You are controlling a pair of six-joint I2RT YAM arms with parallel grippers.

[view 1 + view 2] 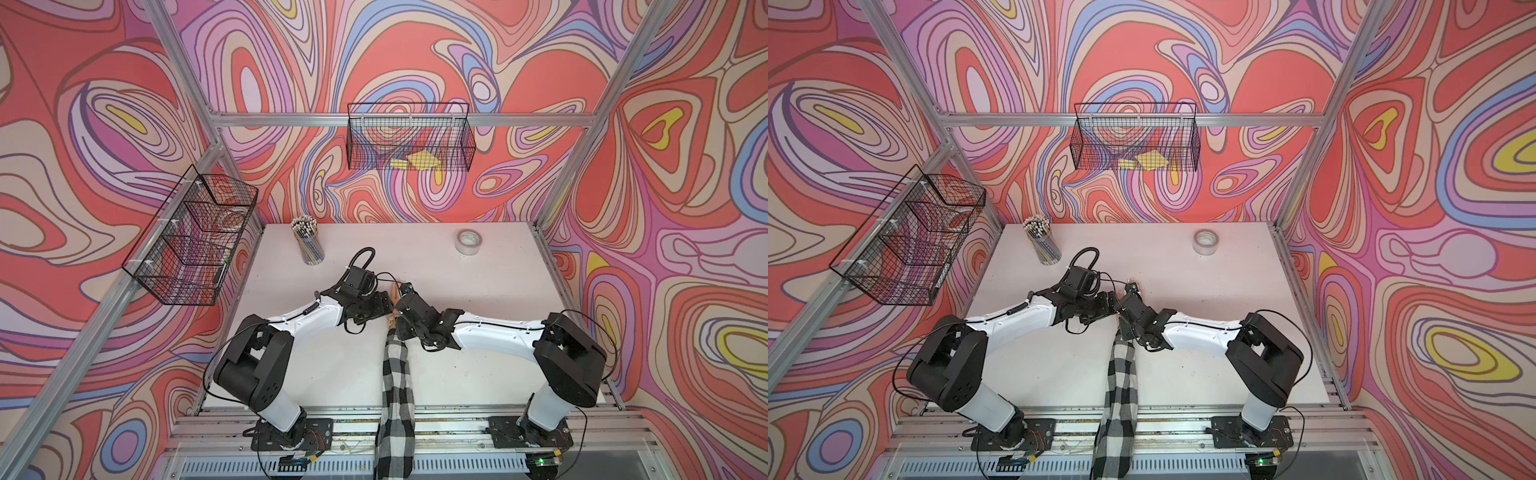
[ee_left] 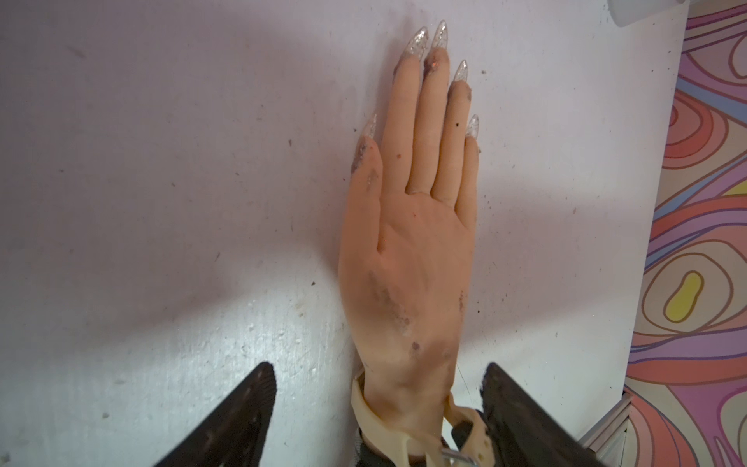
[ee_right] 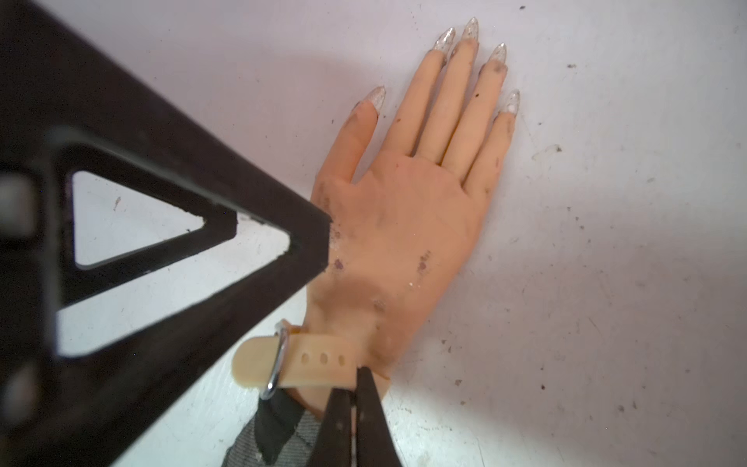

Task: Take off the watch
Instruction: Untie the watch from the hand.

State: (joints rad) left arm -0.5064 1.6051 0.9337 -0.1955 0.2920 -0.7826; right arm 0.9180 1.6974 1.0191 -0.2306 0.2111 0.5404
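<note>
Jaws of the right end effector [image 3: 356, 378] are standing fully closed, their tips meeting on the strap of the watch [image 3: 319, 360] just beside its three holes. Whether any strap is being pinched between them I cannot tell. Jaws of the left end effector [image 2: 378, 368] are standing wide apart, straddling the wrist and gripping nothing. One finger [image 2: 242, 416] is sitting clear of the wrist with bare desk between, and the other is sitting just beside the strap's loose end.

The watch is sitting on the wrist of the mannequin hand [image 3: 404, 226]. Its cream strap is wrapping round right beside the cuff of the sleeve [image 1: 397, 395], with the tongue poking out through the metal buckle [image 3: 279, 360]. Its face is hidden.

The hand is lying flat, palm up, near the middle of the desk [image 1: 478, 316], with its glittery nails pointing toward the far edge. The checked sleeve is trailing back over the near edge. In both top views the two arms are leaning in from the near corners and covering the wrist.

A cup [image 1: 309, 245] of pencils is standing near the far left corner, and a tape roll [image 1: 468, 242] is lying by the far edge toward the right corner. A basket [image 1: 409, 137] is hanging above the far edge and a second basket [image 1: 191, 237] above the left edge.
</note>
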